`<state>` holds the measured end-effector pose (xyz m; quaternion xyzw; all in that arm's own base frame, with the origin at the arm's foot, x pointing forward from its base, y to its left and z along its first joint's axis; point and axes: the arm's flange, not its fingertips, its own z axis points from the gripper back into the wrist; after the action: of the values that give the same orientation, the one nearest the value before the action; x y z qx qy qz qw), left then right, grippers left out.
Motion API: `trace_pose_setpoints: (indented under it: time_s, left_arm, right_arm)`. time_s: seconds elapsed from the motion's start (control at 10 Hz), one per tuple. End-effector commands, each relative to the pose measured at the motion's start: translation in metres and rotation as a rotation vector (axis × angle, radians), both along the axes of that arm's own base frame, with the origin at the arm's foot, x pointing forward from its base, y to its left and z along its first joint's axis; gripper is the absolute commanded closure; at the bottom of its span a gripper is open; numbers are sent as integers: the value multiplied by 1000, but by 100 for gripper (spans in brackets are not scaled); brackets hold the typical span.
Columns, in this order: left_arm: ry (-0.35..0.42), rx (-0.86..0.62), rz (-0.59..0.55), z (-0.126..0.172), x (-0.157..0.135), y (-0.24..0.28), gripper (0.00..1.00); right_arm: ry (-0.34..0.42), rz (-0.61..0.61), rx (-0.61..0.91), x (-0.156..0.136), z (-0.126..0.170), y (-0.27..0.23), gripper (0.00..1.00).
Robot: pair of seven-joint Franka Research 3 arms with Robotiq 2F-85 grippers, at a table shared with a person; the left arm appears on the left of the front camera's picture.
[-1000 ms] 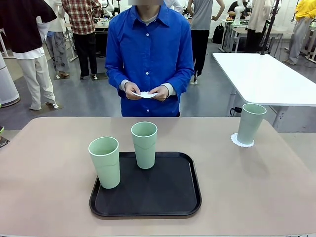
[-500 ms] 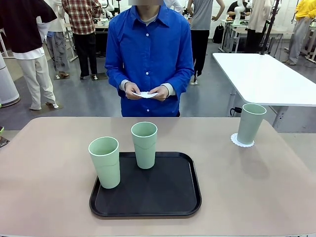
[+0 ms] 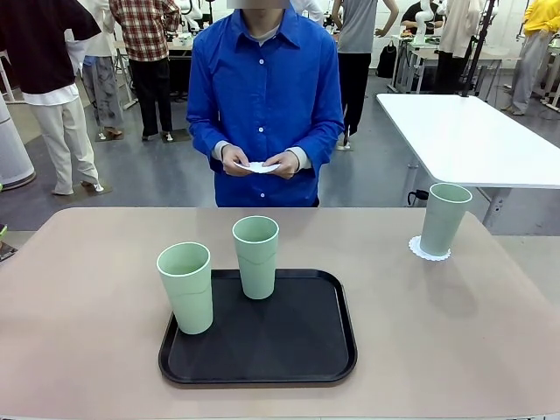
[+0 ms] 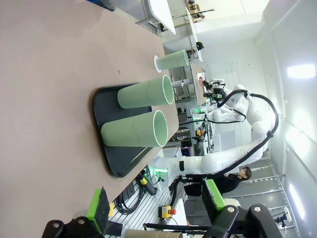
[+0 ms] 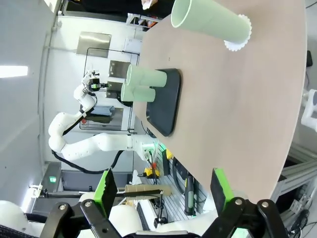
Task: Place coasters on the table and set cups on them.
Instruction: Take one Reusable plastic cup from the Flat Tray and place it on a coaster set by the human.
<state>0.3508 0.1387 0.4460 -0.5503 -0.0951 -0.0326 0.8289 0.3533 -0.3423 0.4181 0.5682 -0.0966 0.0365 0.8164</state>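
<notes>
Front view: one cup (image 3: 444,219) stands on its coaster (image 3: 429,251) at two o'clock from the tray (image 3: 297,350). On the tray, two cups (image 3: 256,256) stand close together. A person's hands (image 3: 260,163) hold white coasters (image 3: 259,167).

Left wrist view: my left gripper (image 4: 156,203) gapes, empty.

Right wrist view: my right gripper (image 5: 163,191) is likewise spread, and the coaster's lace reads plainer here. I judge that clipping a rim would topple a tall cup.

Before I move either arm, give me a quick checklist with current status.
1. Left gripper open and empty: ok.
2. Right gripper open and empty: ok.
3. Right cup seated on its coaster: ok.
4. Left cup and middle cup upright on the tray: ok.
5. Coasters laid on the table for them: not ok; the person's hands hold a white disc.
6. Number of discs held: cannot tell.
</notes>
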Motion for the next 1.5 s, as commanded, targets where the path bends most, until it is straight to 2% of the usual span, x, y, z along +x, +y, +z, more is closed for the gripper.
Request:
trace_pose_setpoints:
  time_s: [0.0, 0.6, 0.7, 1.4]
  left_arm:
    - [-9, -10, -2, 1, -1, 0, 0]
    - [-9, -10, -2, 1, -1, 0, 0]
    - [-9, -10, -2, 1, -1, 0, 0]
    - [-9, -10, -2, 1, -1, 0, 0]
  right_arm:
    - [-5, -33, 21, 6, -3, 1, 0]
    - [-4, -82, 15, 14, -5, 4, 0]
    - [-2, -36, 11, 7, -3, -1, 0]
    - [-2, -36, 11, 7, -3, -1, 0]
